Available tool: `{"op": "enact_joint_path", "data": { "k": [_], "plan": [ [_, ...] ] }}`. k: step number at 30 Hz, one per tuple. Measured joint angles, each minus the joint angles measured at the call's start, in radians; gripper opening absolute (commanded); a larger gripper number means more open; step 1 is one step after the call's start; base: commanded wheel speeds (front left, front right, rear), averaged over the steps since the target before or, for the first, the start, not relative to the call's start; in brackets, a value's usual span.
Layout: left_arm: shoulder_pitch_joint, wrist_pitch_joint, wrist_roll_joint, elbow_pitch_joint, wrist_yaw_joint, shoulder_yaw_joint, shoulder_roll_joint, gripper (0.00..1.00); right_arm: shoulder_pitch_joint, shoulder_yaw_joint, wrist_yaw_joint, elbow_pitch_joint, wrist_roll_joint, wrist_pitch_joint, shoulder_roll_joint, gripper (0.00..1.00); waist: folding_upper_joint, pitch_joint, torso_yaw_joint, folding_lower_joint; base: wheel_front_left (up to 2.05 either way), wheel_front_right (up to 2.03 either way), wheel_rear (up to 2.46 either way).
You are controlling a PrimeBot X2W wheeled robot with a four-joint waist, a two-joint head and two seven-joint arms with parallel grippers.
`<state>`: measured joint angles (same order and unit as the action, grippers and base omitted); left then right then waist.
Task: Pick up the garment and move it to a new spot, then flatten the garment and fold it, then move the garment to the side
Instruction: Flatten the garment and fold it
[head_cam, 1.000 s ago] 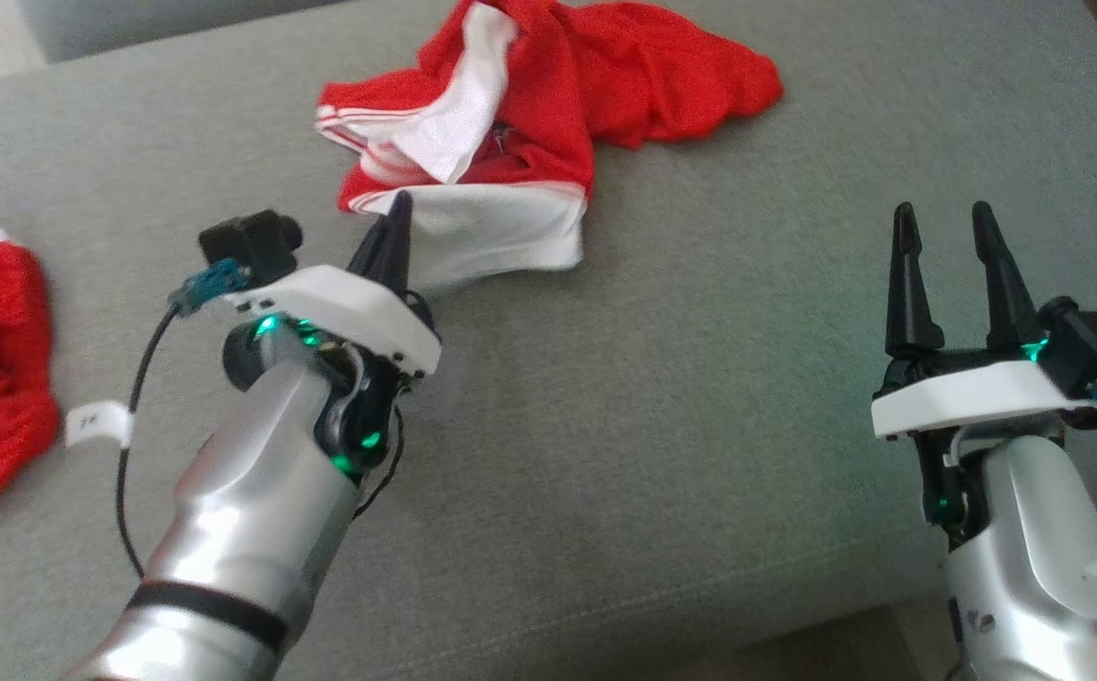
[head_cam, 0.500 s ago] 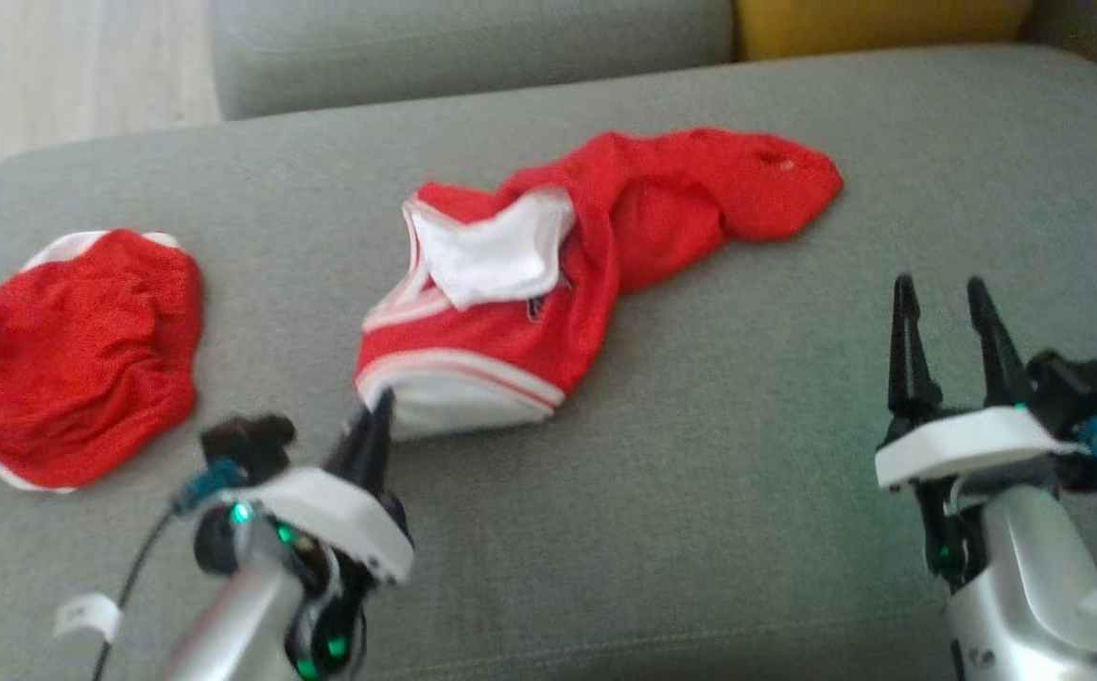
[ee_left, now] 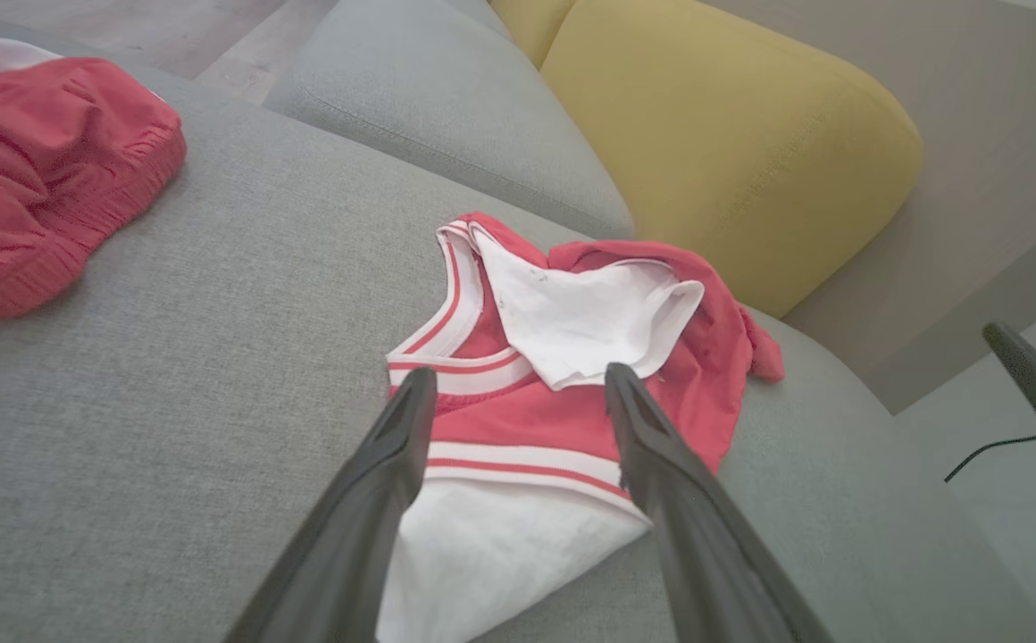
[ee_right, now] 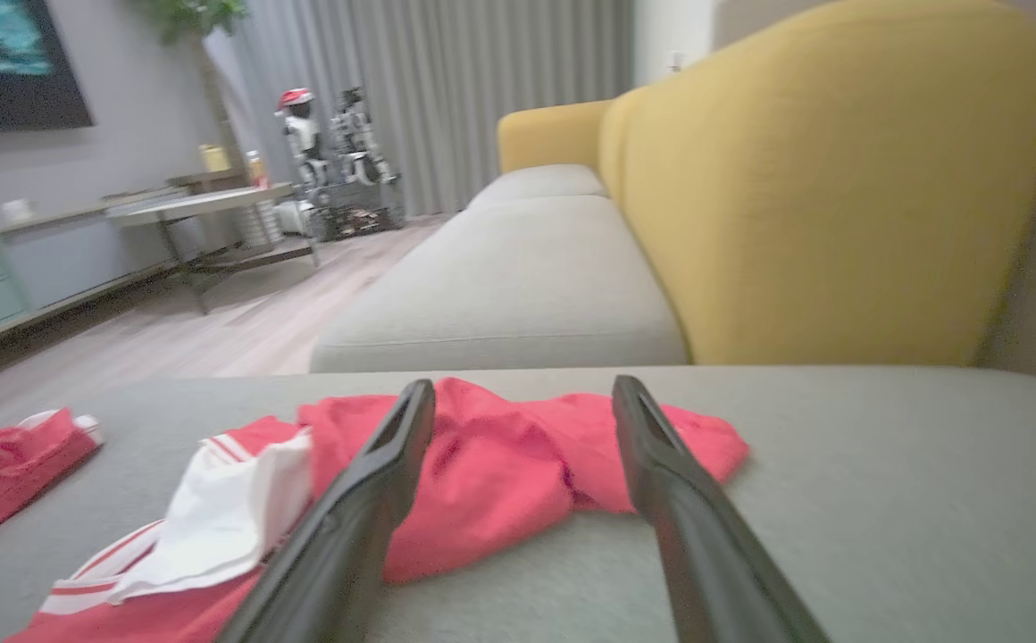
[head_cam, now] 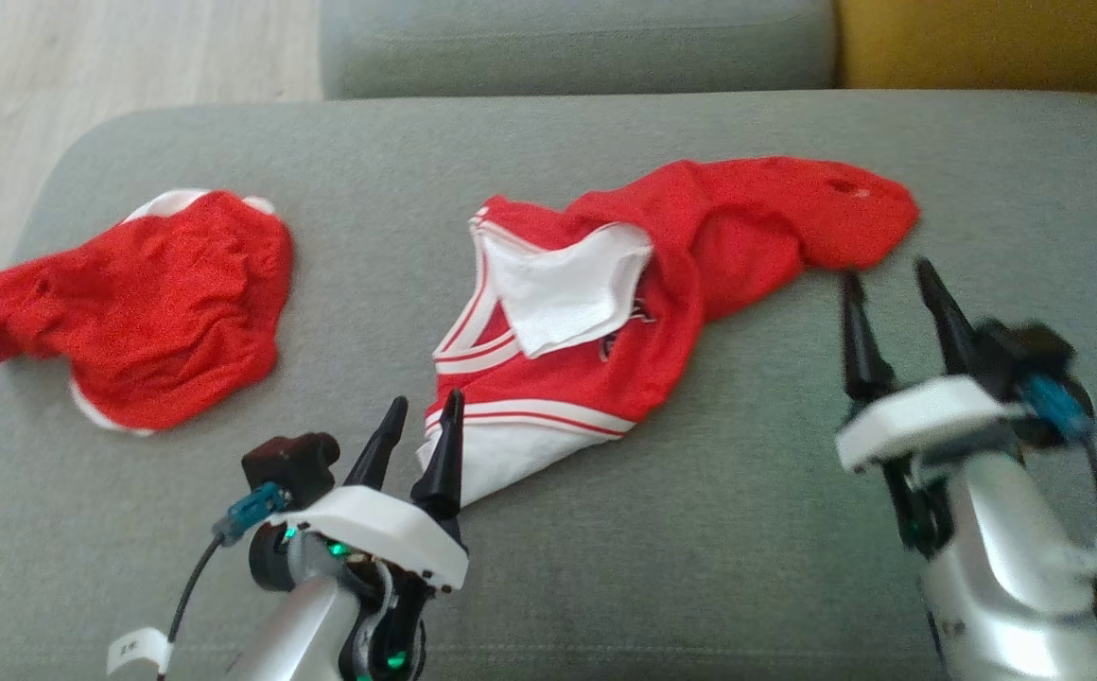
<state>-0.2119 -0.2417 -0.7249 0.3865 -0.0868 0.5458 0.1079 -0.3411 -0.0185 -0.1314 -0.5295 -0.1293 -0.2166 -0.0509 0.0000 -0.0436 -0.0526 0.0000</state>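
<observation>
**A:** What do we see first, far on the left?

**B:** We see red shorts (head_cam: pixel 142 293) in a crumpled heap on the grey sofa (head_cam: pixel 700 549). A bit of white shows at their edge.

**A:** And next to them?

**B:** Next we see our left hand (head_cam: pixel 427 399), low in the head view. Its two dark fingers stand apart, so the hand is wide. It holds nothing.

**A:** Where is the garment (head_cam: pixel 605 369)?

**B:** It lies in the middle of the sofa seat, well apart from the shorts. It is a red top with white stripes, and it is not flat. A white flap is turned over near the neck. The red part is bunched up toward the right.

**A:** Is our left hand on it?

**B:** Its fingers point at the white bottom part of the garment. In the left wrist view, that white part shows between the two fingers. We cannot tell if they touch the cloth.

**A:** What do we see on the right?

**B:** We see our right hand (head_cam: pixel 887 272). Its fingers are wide too, and it holds nothing. The tips are just beside the red end of the garment.

**A:** And behind that?

**B:** A yellow cushion (head_cam: pixel 983 43) sits at the back of the sofa.
</observation>
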Motion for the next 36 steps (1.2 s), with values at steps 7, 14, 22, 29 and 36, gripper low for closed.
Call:
{"op": "enact_joint_path", "data": {
  "k": [7,14,22,29,36],
  "plan": [
    [-0.004,-0.008,0.041,-0.031,0.045,-0.019,-0.037,1.00,-0.184,-0.145,0.000,-0.039,0.080,0.160,-0.032,1.00,0.0000,-0.043,-0.088,0.0000,0.00,0.00,0.00],
    [-0.015,-0.008,0.048,-0.039,0.079,-0.010,-0.055,1.00,-0.397,-0.326,0.000,-0.216,0.068,0.342,-0.158,1.00,0.0000,-0.101,-0.206,0.0000,0.00,0.00,0.00],
    [-0.041,-0.008,-0.005,-0.072,0.073,0.029,-0.059,1.00,-0.511,-0.504,0.000,-0.333,-0.020,0.419,-0.220,1.00,0.0000,-0.152,-0.281,0.0000,0.00,0.00,0.00],
    [-0.051,-0.008,-0.020,-0.091,0.060,0.043,-0.059,1.00,-0.585,-0.579,0.000,-0.430,-0.077,0.464,-0.267,0.15,0.0000,-0.189,-0.312,0.0000,0.00,0.00,0.00],
    [-0.063,-0.008,-0.020,-0.091,0.059,0.045,-0.059,1.00,-0.632,-0.468,0.000,-0.509,-0.127,0.405,-0.246,0.00,0.0000,-0.202,-0.293,0.0000,0.00,0.00,0.00]
  ]
}}
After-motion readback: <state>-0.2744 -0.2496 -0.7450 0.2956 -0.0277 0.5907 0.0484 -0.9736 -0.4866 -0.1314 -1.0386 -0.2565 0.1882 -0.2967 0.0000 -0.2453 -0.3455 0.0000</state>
